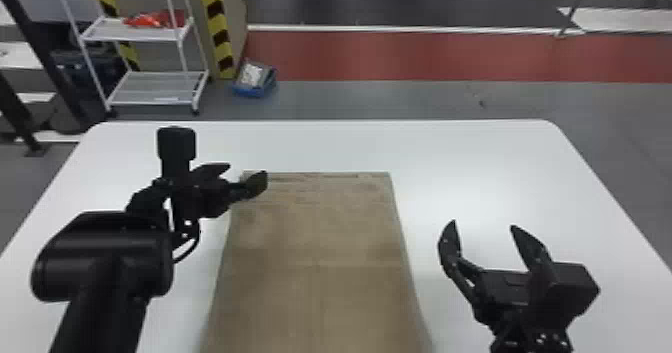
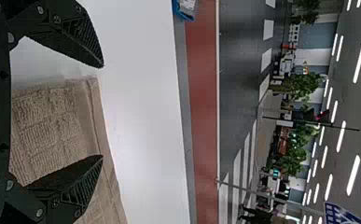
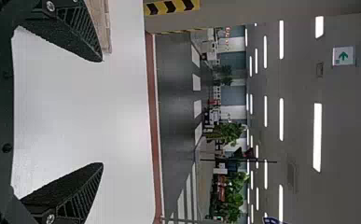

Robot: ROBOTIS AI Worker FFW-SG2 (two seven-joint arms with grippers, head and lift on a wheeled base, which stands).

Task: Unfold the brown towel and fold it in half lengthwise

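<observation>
1. The brown towel (image 1: 320, 237) lies spread on the white counter (image 1: 475, 152), its far edge running across and its length coming toward the robot (creases cross it here and there).
2. The left claw (image 1: 246, 171) is at the towel's far left corner, released, its two fingers well apart; whether it touches the cloth I cannot tell.
3. The right claw (image 1: 483, 224) is over the counter to the right of the towel, also released, fingers wide apart.
4. As for labels, a pale sign (image 3: 343, 56) with a green arrow hangs in the right wrist view, and a blue panel (image 2: 343, 215) with white markings sits at the edge of the left wrist view.
</observation>
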